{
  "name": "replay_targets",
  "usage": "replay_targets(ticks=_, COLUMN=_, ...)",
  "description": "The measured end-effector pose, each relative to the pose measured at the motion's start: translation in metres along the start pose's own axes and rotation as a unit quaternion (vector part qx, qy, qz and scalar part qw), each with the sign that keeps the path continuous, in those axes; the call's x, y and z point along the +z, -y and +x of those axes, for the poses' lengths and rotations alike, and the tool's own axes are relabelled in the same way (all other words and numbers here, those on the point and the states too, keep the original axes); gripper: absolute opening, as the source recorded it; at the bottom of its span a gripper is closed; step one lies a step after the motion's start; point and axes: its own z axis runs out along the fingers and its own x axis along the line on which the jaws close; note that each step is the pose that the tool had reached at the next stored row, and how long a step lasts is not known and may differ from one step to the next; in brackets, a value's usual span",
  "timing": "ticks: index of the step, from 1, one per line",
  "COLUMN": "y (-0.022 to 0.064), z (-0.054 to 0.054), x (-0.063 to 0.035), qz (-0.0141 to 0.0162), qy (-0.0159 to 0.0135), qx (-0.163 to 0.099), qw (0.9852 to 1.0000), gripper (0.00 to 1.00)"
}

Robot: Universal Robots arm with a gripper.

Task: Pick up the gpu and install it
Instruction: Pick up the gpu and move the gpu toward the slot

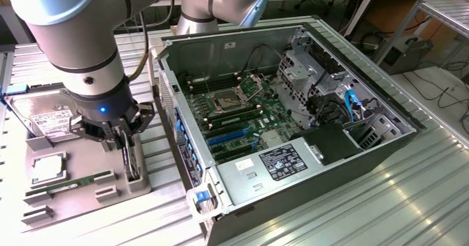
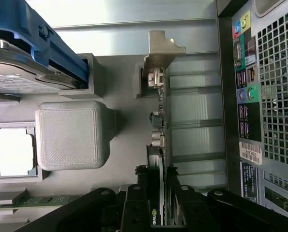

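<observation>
Gpu [image 1: 132, 161], a thin flat black card with a silvery-beige metal bracket [image 2: 159, 50], is stood on edge in a grey plastic holder tray [image 1: 77, 202], at nine o'clock from the open dark metal computer case [image 1: 308, 207]. It is clamped between the black fingers [image 2: 134, 205] of the arm's gripper [image 1: 124, 144]; its lower edge seems seated in the tray's slot.
</observation>
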Motion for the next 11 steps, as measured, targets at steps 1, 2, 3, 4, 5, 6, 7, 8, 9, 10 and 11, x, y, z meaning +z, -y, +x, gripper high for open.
replay_targets(ticks=1, y=0.0000, z=-0.0001, x=0.0000, qz=-0.0001, qy=-0.0005, qx=-0.004, qw=1.0000, gripper=0.26)
replay_targets(ticks=2, y=0.0000, z=-0.0001, x=0.0000, qz=-0.0004, qy=-0.0012, qx=-0.010, qw=0.9999, gripper=0.26)
replay_targets(ticks=3, y=0.0000, z=-0.0001, x=0.0001, qz=-0.0006, qy=-0.0016, qx=-0.016, qw=0.9999, gripper=0.26)
replay_targets(ticks=4, y=0.0000, z=-0.0001, x=0.0001, qz=-0.0009, qy=-0.0021, qx=-0.023, qw=0.9997, gripper=0.26)
replay_targets(ticks=5, y=0.0000, z=-0.0001, x=0.0001, qz=-0.0010, qy=-0.0024, qx=-0.026, qw=0.9997, gripper=0.26)
replay_targets(ticks=6, y=0.0000, z=-0.0001, x=0.0001, qz=-0.0010, qy=-0.0025, qx=-0.027, qw=0.9996, gripper=0.26)
replay_targets(ticks=7, y=0.0000, z=-0.0002, x=0.0001, qz=-0.0010, qy=-0.0025, qx=-0.027, qw=0.9996, gripper=0.26)
replay_targets(ticks=8, y=0.0000, z=-0.0001, x=0.0000, qz=-0.0010, qy=-0.0025, qx=-0.027, qw=0.9996, gripper=0.26)
replay_targets(ticks=9, y=0.0000, z=-0.0002, x=0.0000, qz=-0.0010, qy=-0.0025, qx=-0.027, qw=0.9996, gripper=0.26)
replay_targets(ticks=10, y=0.0000, z=-0.0002, x=0.0000, qz=-0.0010, qy=-0.0025, qx=-0.027, qw=0.9996, gripper=0.26)
replay_targets(ticks=11, y=0.0000, z=-0.0002, x=-0.0002, qz=-0.0011, qy=-0.0025, qx=-0.027, qw=0.9996, gripper=0.26)
